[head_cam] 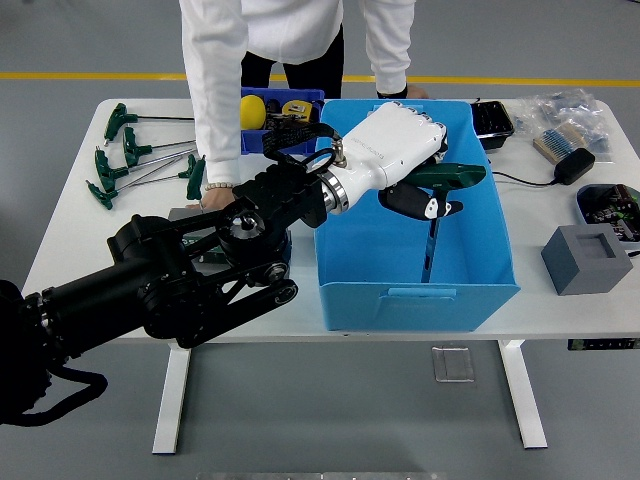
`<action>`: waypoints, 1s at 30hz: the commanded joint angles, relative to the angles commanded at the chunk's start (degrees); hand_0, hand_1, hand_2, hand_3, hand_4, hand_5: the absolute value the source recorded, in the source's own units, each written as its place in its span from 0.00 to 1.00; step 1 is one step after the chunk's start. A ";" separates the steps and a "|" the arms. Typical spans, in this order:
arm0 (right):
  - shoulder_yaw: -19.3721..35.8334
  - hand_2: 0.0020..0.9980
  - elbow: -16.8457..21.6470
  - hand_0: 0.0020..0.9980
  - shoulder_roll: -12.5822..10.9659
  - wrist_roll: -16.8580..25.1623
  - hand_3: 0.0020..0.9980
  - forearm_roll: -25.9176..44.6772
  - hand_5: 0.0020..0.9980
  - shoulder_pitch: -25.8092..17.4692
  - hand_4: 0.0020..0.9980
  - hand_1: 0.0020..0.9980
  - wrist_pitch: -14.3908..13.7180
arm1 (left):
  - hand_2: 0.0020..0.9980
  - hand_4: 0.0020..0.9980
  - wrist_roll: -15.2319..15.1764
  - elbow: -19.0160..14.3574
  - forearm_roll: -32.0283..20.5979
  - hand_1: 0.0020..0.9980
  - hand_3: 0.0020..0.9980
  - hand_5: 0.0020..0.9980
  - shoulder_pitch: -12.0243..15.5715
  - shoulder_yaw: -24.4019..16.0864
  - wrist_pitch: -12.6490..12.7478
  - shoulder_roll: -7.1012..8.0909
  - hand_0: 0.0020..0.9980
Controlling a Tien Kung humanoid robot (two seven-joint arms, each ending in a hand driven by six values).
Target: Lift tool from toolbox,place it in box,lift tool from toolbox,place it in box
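Black left arm reaching in from the lower left, white left hand [405, 165] extended rightward, fingers [412, 203] curled, gripping.

Toolbox [215, 215] near desk's [80, 250] left edge mostly hidden behind left arm [190, 275], person [290, 40] cropped at top edge, far-right corner clutter [565, 125] indistinct

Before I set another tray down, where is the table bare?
Free: the strip between the blue box and the grey foam block, and the near left corner beside the left hand's arm. Crowded: the far left, with green T-handle wrenches, and the far right corner, with bags and cables.
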 joint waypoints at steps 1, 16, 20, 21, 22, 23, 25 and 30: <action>0.02 0.71 0.00 0.64 -0.03 0.04 0.72 -0.03 0.99 0.02 0.90 0.61 -0.09 | 0.01 0.84 -0.15 0.30 -0.18 0.00 0.10 0.48 -0.24 0.44 -0.11 -0.25 0.03; -0.15 0.70 0.00 0.63 -0.31 0.52 0.71 0.03 0.99 0.78 0.90 0.61 -0.95 | 0.19 0.87 -8.77 5.99 -2.14 0.14 0.37 0.47 -1.59 0.57 2.41 -1.03 0.15; 0.05 0.70 0.00 0.63 -0.34 0.60 0.71 -0.27 0.99 1.03 0.90 0.61 -1.15 | 0.19 0.87 -9.93 6.35 -2.89 0.14 0.37 0.47 -1.45 0.08 3.05 -1.03 0.15; 0.14 0.70 0.00 0.63 -0.37 0.66 0.71 -0.31 0.99 1.10 0.90 0.61 -1.25 | 0.19 0.87 -10.16 6.37 -3.23 0.14 0.37 0.47 -1.28 0.07 3.16 -1.03 0.15; 0.18 0.70 0.00 0.63 -0.40 0.72 0.71 -0.32 0.98 1.14 0.91 0.61 -1.33 | 0.27 0.88 -10.33 6.39 -3.45 0.19 0.46 0.47 -1.17 0.12 3.18 -1.03 0.19; 0.14 0.70 0.00 0.63 -0.44 0.80 0.71 -0.22 0.98 1.20 0.91 0.61 -1.45 | 0.27 0.88 -10.51 6.45 -3.66 0.19 0.46 0.47 -1.07 0.25 3.04 -1.03 0.19; 0.23 0.70 0.00 0.63 -0.50 0.88 0.71 -0.30 0.98 1.30 0.91 0.61 -1.59 | 0.27 0.88 -10.85 6.59 -3.89 0.19 0.46 0.47 -0.96 0.43 2.51 -1.03 0.19; 0.17 0.70 0.00 0.63 -0.62 1.04 0.70 -0.33 0.99 1.48 0.91 0.60 -1.87 | 0.47 0.91 -11.46 6.98 -3.77 0.36 0.52 0.47 -0.76 0.44 1.80 -1.03 0.26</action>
